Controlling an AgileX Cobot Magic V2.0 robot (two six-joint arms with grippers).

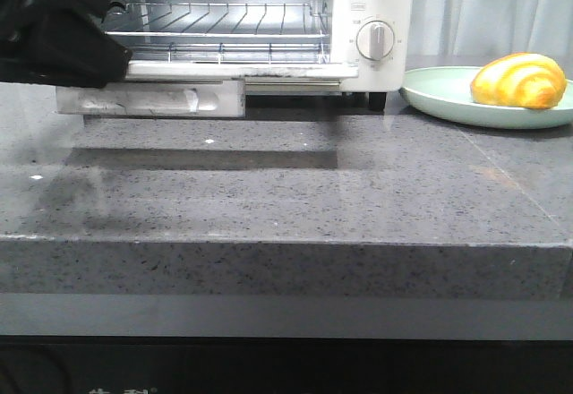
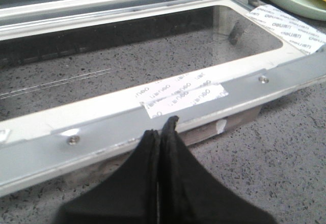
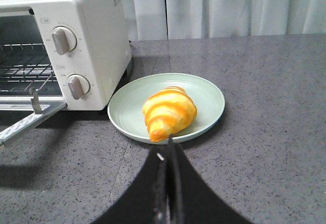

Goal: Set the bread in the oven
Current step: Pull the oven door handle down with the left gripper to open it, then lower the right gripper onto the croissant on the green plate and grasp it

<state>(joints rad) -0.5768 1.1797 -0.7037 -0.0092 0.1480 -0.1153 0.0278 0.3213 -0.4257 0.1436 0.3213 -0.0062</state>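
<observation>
A speckled grey stone counter [image 1: 286, 197] runs back to pale curtains [image 3: 229, 7]. At its far right edge the bread [image 1: 518, 81] lies on a green plate [image 1: 439, 98], just ahead of the right gripper [image 3: 169, 147], fingers pressed together. Beside the plate, the oven [image 1: 372, 27] stands open, its door [image 2: 153, 107] lowered; the left gripper [image 2: 162, 132], also closed, hangs at the door's front rim.

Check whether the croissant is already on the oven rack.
No, the croissant lies on the pale green plate beside the toaster oven, whose wire rack is bare.
</observation>
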